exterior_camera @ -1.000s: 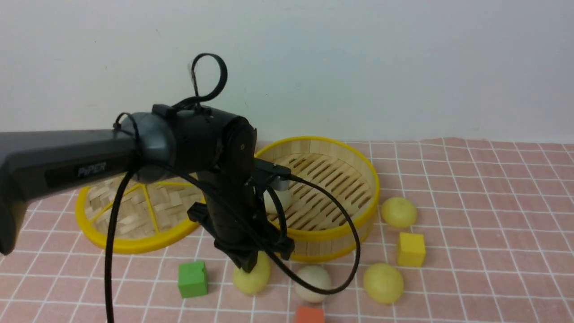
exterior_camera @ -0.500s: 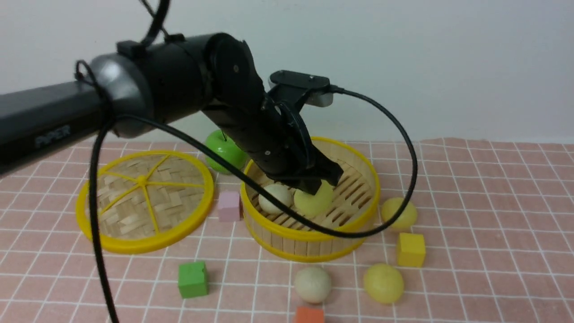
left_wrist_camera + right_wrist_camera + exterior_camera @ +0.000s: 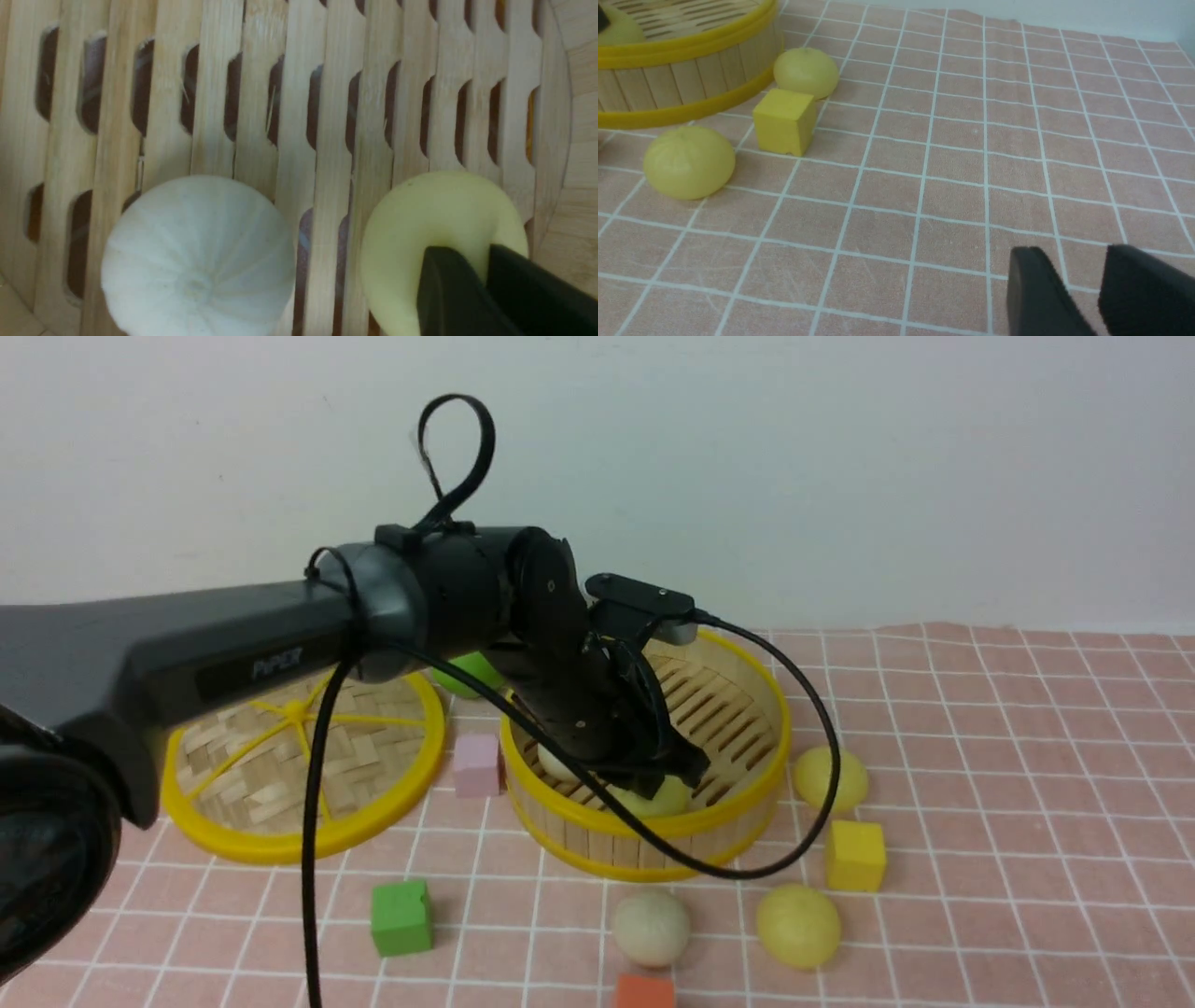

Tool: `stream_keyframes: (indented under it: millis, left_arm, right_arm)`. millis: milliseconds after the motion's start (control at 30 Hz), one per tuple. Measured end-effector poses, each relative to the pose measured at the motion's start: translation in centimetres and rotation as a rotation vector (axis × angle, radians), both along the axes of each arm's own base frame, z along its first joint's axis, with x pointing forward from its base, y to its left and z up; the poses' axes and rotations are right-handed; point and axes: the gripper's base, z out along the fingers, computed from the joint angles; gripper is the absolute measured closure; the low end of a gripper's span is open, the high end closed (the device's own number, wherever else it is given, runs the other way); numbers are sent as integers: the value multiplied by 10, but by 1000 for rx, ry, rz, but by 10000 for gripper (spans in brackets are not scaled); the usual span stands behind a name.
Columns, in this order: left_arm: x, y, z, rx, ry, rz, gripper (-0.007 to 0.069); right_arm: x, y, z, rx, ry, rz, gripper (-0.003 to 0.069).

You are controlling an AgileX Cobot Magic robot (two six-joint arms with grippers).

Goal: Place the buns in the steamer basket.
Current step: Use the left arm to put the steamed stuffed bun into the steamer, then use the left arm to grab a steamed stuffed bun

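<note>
The steamer basket point(image 3: 775, 719) stands mid-table. My left gripper point(image 3: 668, 782) is inside it near the front wall, opening to let go of a pale yellow bun point(image 3: 656, 799). An off-white bun point(image 3: 557, 766) lies beside it on the slatted floor. In the left wrist view the fingertips point(image 3: 448, 275), slightly parted, are releasing the yellow bun point(image 3: 420, 219), next to the off-white bun point(image 3: 196, 256). Outside the basket lie an off-white bun point(image 3: 651, 927) and two pale yellow buns point(image 3: 796, 924) point(image 3: 829, 777). My right gripper point(image 3: 1080, 261) hovers low over the cloth, jaws a little apart and empty.
The flat woven lid point(image 3: 299, 756) lies left of the basket, with a green apple point(image 3: 471, 672) behind and a pink cube point(image 3: 477, 763) between them. A green cube point(image 3: 401, 917), an orange cube point(image 3: 644, 992) and a yellow cube point(image 3: 854, 855) sit near the front.
My left gripper took the pale yellow bun from in front of the basket, lifted it over the rim, and has now lowered it inside the basket.
</note>
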Motion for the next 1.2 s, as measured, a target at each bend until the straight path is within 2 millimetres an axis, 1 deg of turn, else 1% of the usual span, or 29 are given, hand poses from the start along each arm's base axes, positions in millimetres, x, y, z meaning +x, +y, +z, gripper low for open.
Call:
stream_keyframes:
  millis: [133,167,233,300,333,367,400,433,500,533,567,600,667,700,733,800,867,967,1100,1133,1200]
  left_arm:
    - [-1,0,5,-4,-9,-1,379]
    - [-2,1,10,-10,-18,-1,342]
    - [-4,2,22,-23,-38,-2,295]
    - [-9,5,42,-46,-62,6,270]
    - [-14,8,57,-64,-74,15,267]
    - [-19,10,67,-72,-73,17,270]
    - [-27,14,79,-75,-44,22,290]
    - [-35,17,90,-75,-22,24,314]
    - [-54,20,100,-37,75,7,403]
    - [-57,19,100,-30,87,2,424]
    - [-70,18,96,29,155,-37,492]
    - [-80,14,88,77,197,-70,550]
    - [-98,2,71,165,230,-135,636]
    - [-101,-1,67,179,228,-147,638]
    - [-109,-10,60,215,201,-187,638]
    - [-113,-23,52,243,132,-223,638]
    - [-112,-30,47,251,81,-236,636]
    - [-106,-33,37,255,68,-233,613]
    - [-92,-34,16,261,71,-193,507]
    - [-88,-33,12,258,68,-183,476]
    - [-84,-32,9,256,63,-173,440]
  right_arm:
    - [0,0,0,0,0,0,417]
    - [0,0,0,0,0,0,417]
    - [0,0,0,0,0,0,417]
    - [0,0,0,0,0,0,417]
    - [0,0,0,0,0,0,417]
    - [0,0,0,0,0,0,417]
    - [0,0,0,0,0,0,417]
    - [0,0,0,0,0,0,417]
    - [0,0,0,0,0,0,417]
    - [0,0,0,0,0,0,417]
    - [0,0,0,0,0,0,417]
    - [0,0,0,0,0,0,417]
    - [0,0,0,0,0,0,417]
    - [0,0,0,0,0,0,417]
    - [0,0,0,0,0,0,417]
    - [0,0,0,0,0,0,417]
    - [0,0,0,0,0,0,417]
    - [0,0,0,0,0,0,417]
    - [0,0,0,0,0,0,417]
    - [0,0,0,0,0,0,417]
    - [0,0,0,0,0,0,417]
